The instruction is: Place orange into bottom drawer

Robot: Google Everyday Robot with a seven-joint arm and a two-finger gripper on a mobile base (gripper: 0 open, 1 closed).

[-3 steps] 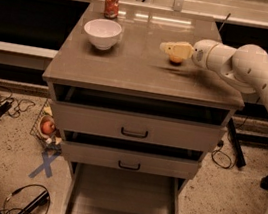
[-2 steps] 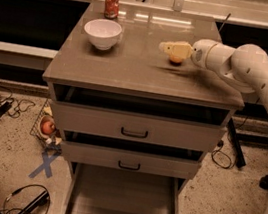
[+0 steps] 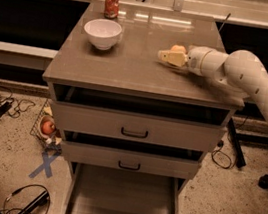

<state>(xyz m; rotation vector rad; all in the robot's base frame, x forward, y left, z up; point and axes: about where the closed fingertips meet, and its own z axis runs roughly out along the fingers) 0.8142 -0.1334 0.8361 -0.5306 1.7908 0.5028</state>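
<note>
The orange sits on the cabinet top, right of centre, mostly hidden behind my gripper. My gripper reaches in from the right on its white arm, and its pale fingers lie along the near side of the orange. The bottom drawer is pulled out at the foot of the cabinet, a wide shallow tray with a bare floor.
A white bowl and a red can stand on the cabinet top at the left. The two upper drawers have dark handles. A wire basket with a reddish fruit and cables lie on the floor at left.
</note>
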